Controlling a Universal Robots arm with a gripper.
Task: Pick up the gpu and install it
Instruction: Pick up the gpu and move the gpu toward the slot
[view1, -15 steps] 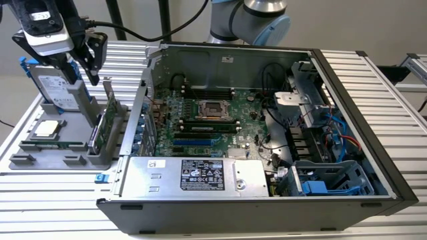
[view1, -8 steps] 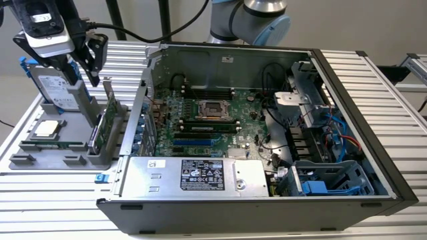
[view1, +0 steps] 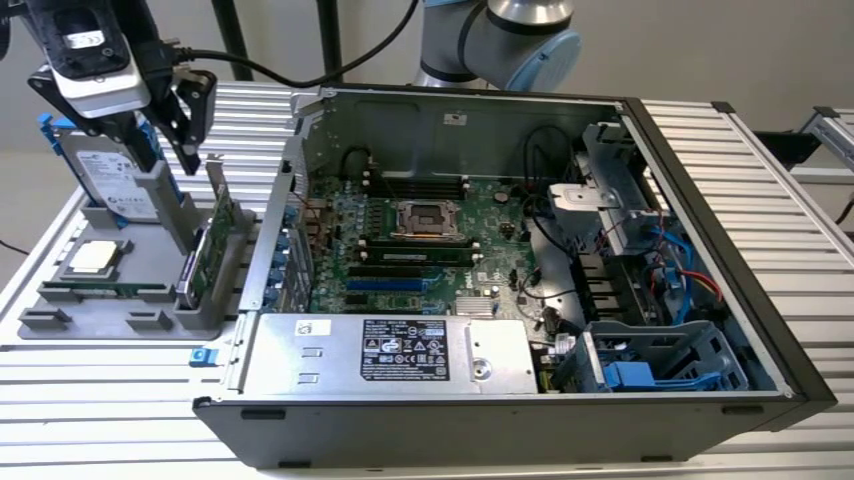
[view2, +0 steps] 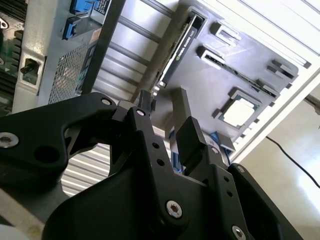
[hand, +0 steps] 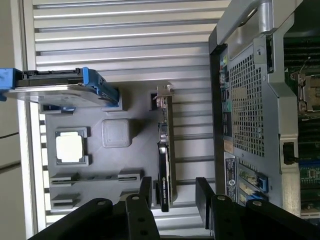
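Note:
The gpu (view1: 218, 243) is a green card with a silver bracket. It stands on edge in a slot of the grey holder (view1: 80, 322), at the exterior view's left, beside the open computer case (view1: 747, 250). In the first wrist view the gpu (hand: 165, 155) appears edge-on, and in the second wrist view the gpu (view2: 179, 50) stands in the holder beyond the fingertips. My gripper (view1: 171, 155) hangs above the holder, higher than the card's bracket end, and does not touch it. The gripper (hand: 174, 192) (view2: 165, 112) is open, its black fingers spread wider than the card and nothing between them.
A silver hard drive in a blue frame (view1: 114, 175) stands upright in the holder close to the gripper. A processor chip (view1: 94, 257) lies flat in a recess. Inside the case are the motherboard (view1: 414, 240), a blue slot (view1: 400, 283), cables and a power supply (view1: 387, 352).

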